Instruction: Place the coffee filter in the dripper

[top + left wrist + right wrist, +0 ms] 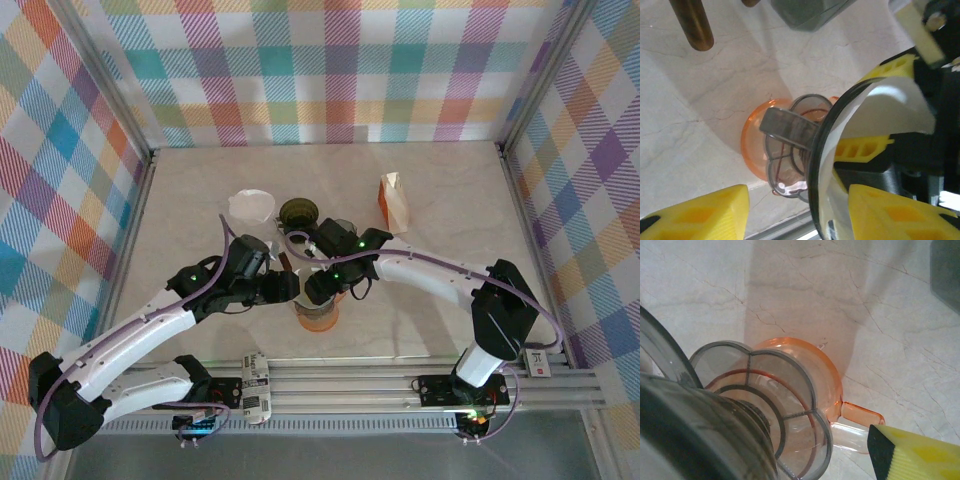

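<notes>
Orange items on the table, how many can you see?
2: an orange cup near the front edge at centre, and an orange packet farther back on the right. More may be hidden.

"How are the arms set?"

"The left arm (140, 335) sweeps in from its base toward mid-table. The right arm (440, 275) bends in from the other side, and the wrists nearly meet."

"The left gripper (797, 196)?"

"It points down, its yellow fingers (700, 212) spread wide (a clear gap at each pad)."

"The right gripper (882, 106)?"

"Just beside it, with its jaws well apart too."
</notes>
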Robot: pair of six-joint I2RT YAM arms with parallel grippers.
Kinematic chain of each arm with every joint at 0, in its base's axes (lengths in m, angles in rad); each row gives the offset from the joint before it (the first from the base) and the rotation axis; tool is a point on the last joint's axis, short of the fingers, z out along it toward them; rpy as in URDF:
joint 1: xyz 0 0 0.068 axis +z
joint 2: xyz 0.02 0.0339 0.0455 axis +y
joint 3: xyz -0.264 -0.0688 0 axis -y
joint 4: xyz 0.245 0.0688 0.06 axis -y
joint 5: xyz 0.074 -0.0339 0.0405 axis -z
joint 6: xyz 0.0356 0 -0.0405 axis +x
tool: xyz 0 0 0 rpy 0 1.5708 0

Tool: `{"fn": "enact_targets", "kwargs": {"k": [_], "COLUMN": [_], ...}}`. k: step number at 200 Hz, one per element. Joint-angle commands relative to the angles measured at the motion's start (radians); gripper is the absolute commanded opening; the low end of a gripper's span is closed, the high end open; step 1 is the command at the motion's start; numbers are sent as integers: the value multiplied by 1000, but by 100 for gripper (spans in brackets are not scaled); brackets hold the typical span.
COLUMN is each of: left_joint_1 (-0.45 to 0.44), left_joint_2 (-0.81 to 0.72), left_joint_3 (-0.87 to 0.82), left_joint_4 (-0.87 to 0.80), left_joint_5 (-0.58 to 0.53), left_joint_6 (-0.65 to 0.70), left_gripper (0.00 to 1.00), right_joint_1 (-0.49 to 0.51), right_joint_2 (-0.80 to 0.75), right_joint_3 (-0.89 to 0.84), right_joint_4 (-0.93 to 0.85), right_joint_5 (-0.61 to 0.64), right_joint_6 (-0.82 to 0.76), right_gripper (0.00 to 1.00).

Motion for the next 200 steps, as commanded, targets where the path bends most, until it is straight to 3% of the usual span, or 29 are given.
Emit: {"fn": "enact_targets", "kwargs": {"k": [1,19,70,126,200], "left_joint_1": [7,8,7,8,7], "left_joint_2": [6,18,28,30,28], "left_joint_3": [-5,-8,-8,-16,-13], "left_joint_4": [31,42,33,31,17], "left_joint_5": [-2,11,21,39,35], "left_joint_6": [-7,-10,-2,4,9], "left_gripper": [56,54,35,24,21], "right_joint_1": [9,9,10,10,7], "right_joint_2": [0,-1,4,-6,-83], "right_joint_3": [-12,-14,-14,-9,-3], "right_joint_4": [10,13,19,27,31], "right_joint_5": [13,14,16,14,41], "right_joint_6": [12,16,26,36,57], "right_gripper": [73,73,73,73,75]}}
